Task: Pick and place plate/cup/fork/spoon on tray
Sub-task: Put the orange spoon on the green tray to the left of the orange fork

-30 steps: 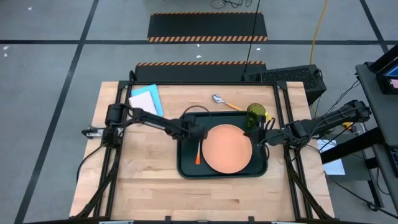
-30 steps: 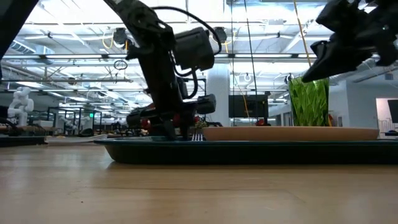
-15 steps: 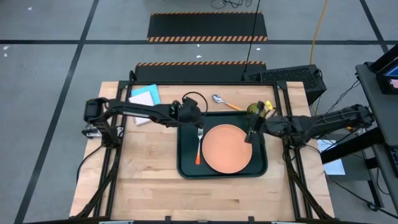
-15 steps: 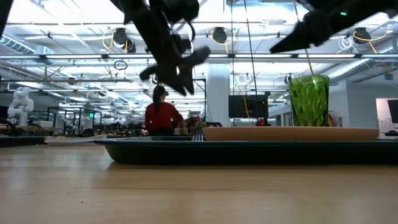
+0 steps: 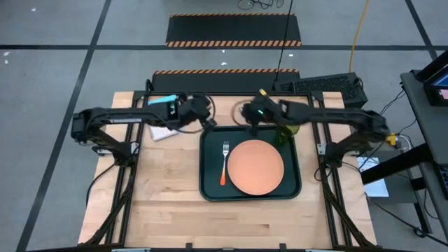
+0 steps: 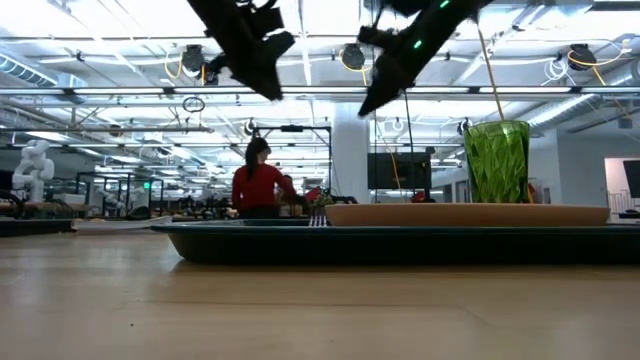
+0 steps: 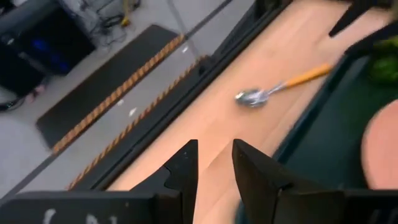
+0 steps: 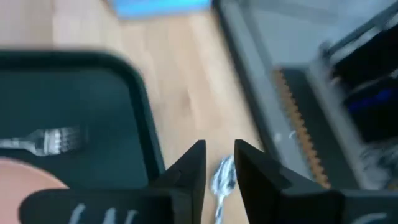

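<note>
Still off-tray, slim orange-handled spoon, silver bowl, on bare wood.

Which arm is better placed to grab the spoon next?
Right. The right gripper is high above the spoon, which lies on the table behind the tray. The left gripper is farther off.

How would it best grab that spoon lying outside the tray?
Probably by the orange handle of the spoon, coming straight down. It lies flat on the table beyond the tray, and the slim, straight handle fits between gripper fingers better than the rounded bowl.
</note>
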